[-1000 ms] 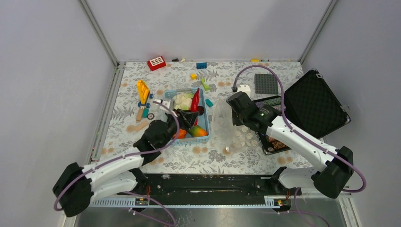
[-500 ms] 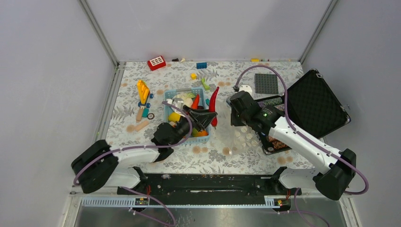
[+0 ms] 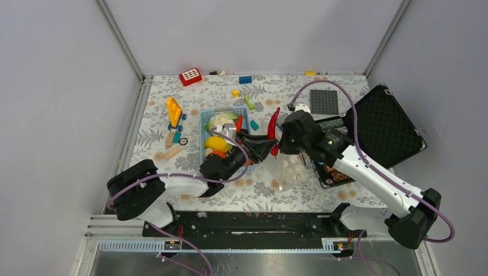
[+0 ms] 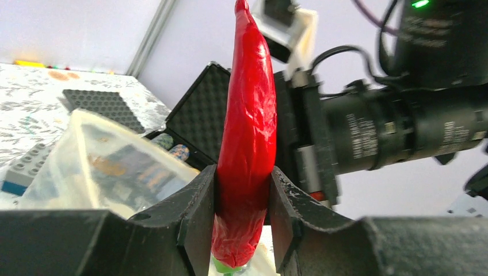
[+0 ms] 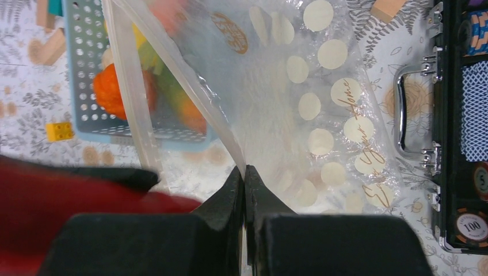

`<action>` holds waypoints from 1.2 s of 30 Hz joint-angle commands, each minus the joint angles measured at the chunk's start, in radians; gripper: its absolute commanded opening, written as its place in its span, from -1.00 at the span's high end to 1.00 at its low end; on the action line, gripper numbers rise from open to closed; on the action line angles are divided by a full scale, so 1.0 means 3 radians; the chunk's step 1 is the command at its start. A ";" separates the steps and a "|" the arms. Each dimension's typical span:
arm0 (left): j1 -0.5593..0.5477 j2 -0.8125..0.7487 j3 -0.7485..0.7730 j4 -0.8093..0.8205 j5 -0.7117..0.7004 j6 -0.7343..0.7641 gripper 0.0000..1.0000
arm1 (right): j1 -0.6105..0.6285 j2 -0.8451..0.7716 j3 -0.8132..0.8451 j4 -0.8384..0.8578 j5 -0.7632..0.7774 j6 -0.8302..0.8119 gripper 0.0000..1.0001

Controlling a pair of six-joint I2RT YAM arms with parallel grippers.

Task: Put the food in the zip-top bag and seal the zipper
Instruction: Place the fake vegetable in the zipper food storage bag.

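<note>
My left gripper is shut on a red chili and holds it upright, off the table, between the blue basket and the dotted bag. In the left wrist view the chili stands clamped between the jaws, with the bag's mouth to its left. My right gripper is shut on the bag's mouth edge and holds it up. The zipper strip runs up and left. A cauliflower, a yellow piece and another chili lie in the basket.
An open black case with poker chips stands right of the bag. A grey baseplate lies at the back. A red brick, a yellow toy and wooden blocks lie scattered at the back and left.
My left gripper has lifted the red chili out of the basket and carried it right, up to the bag's mouth. My right gripper has shifted slightly right, still holding the bag.
</note>
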 commanded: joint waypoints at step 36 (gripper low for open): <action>-0.0247 -0.1716 0.0364 -0.2966 -0.0431 0.0560 -0.98 | -0.0123 -0.0729 -0.0358 0.0638 0.0060 0.0486 1.00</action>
